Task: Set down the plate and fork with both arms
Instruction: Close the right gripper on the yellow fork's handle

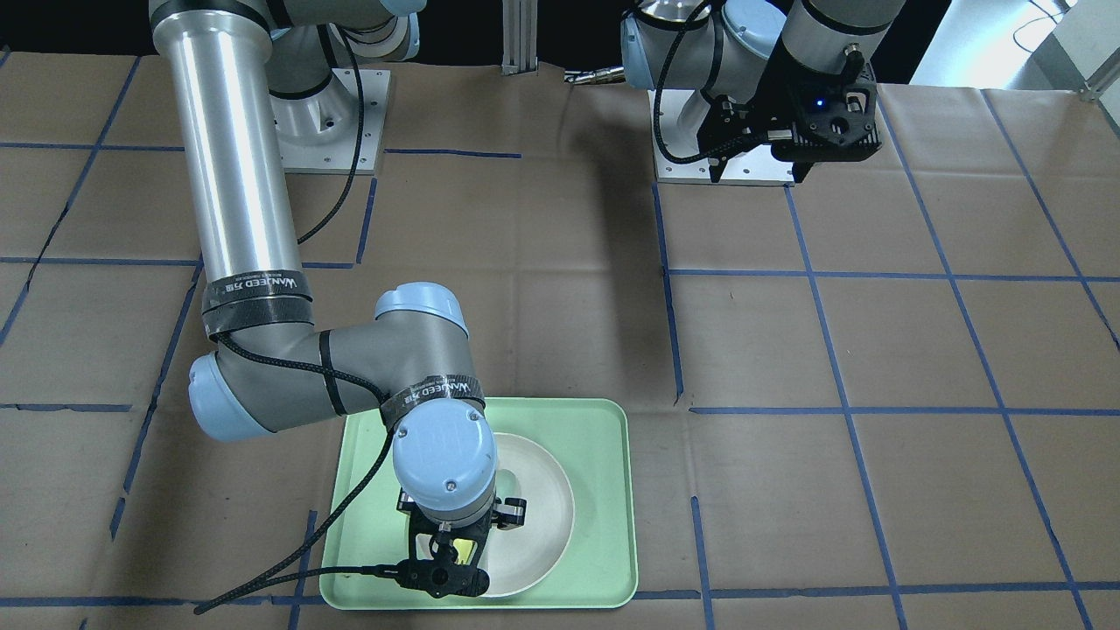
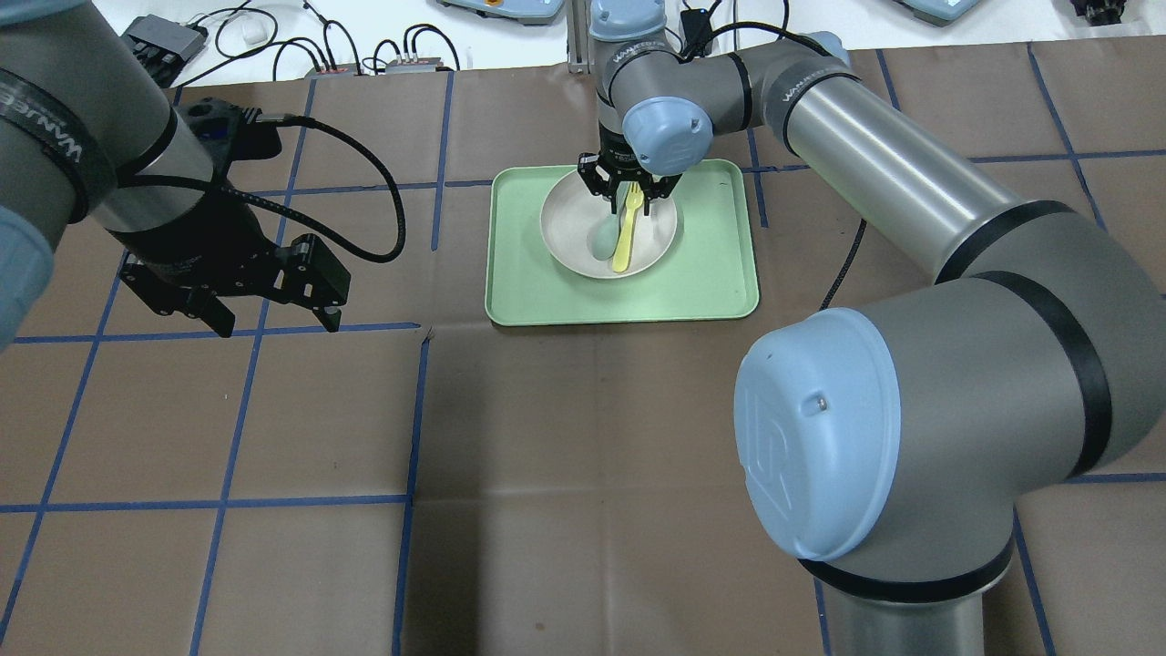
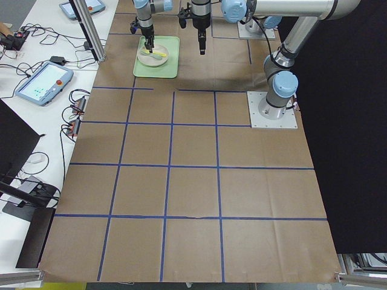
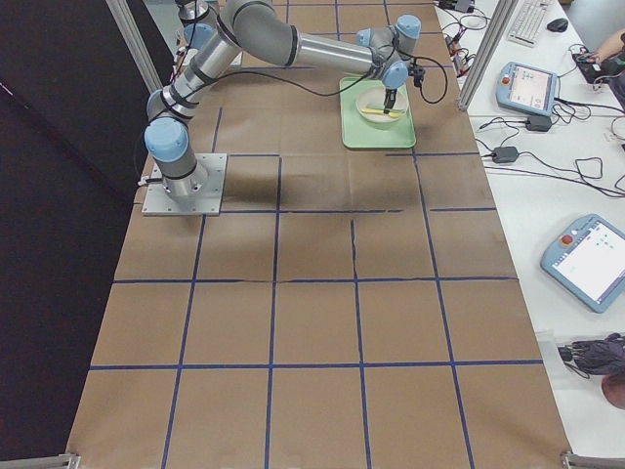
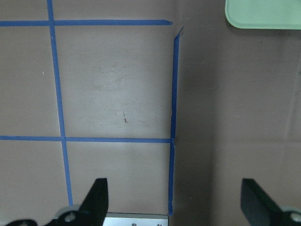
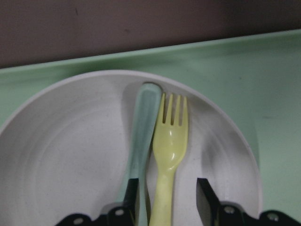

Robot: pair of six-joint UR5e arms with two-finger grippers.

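Observation:
The off-white plate sits on the mint-green tray. In it the pale-yellow fork lies beside a grey-green spoon. My right gripper is lowered over the plate's far side. In the right wrist view the right gripper is open. Its fingers stand on either side of the fork handle, with a gap showing on the right, and one finger overlaps the spoon. My left gripper hangs open above bare table, well left of the tray, and holds nothing.
Brown paper with blue tape lines covers the table. A corner of the tray shows in the left wrist view. Cables and teach pendants lie on the white bench beyond the table's far edge.

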